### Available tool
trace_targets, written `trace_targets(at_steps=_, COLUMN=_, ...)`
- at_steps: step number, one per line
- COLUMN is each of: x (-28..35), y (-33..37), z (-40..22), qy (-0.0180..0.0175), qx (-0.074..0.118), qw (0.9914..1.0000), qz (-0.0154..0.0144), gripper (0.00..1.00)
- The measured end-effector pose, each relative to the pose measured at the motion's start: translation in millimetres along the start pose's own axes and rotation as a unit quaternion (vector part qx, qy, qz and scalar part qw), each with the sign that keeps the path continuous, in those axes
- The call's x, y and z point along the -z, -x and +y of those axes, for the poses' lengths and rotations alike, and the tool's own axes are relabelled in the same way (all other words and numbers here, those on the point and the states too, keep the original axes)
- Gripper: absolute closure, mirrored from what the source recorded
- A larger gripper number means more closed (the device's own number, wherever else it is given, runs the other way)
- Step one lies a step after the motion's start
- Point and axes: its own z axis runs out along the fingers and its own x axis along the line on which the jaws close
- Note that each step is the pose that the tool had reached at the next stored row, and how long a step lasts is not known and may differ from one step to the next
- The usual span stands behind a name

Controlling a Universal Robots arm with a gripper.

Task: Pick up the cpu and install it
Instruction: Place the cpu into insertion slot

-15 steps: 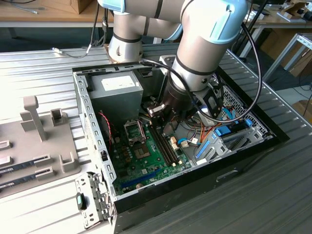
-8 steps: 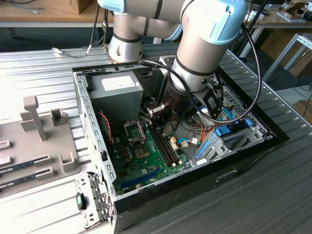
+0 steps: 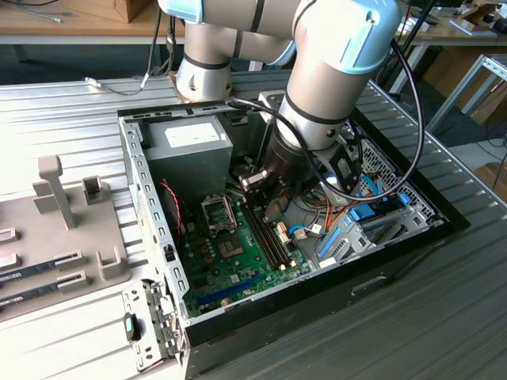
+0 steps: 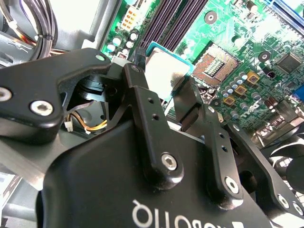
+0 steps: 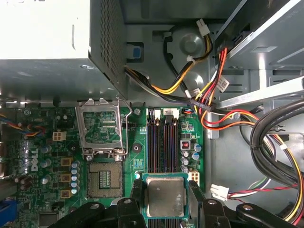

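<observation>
Hovering inside case [image 3: 147, 207] | gripper [image 5: 165, 200] pointed down over memory slots [image 5: 161, 142] | fingers [image 5: 136, 194] clamped on cpu [image 5: 165, 194] | socket [image 5: 103, 178] open alongside

Robotics lab or workshop: robot arm [image 3: 333, 71] over an open PC case [image 3: 146, 198] on a slatted metal bench [image 3: 63, 111], grey parts jig [image 3: 111, 265] well off to the gripper's [image 5: 165, 192] side. Wood desks [image 3: 63, 24], cardboard box [image 3: 131, 8] & loose cables [image 3: 93, 81] far from it.

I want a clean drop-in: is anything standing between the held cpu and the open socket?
Nothing visible. In the first wrist view the pincer grips the cpu over the memory slots. The socket lies open beside them, its frame flipped back toward the power supply.
</observation>
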Motion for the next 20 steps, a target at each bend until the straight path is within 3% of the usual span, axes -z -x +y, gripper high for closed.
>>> trace_targets(at_steps=13, x=-0.5, y=-0.8, z=0.0, qy=0.0, qx=0.0, qw=1.0, qz=0.0, gripper=0.53)
trace_targets(at_steps=20, x=-1.2, y=-7.7, z=-0.1, qy=0.0, qx=0.0, qw=1.0, qz=0.0, gripper=0.53)
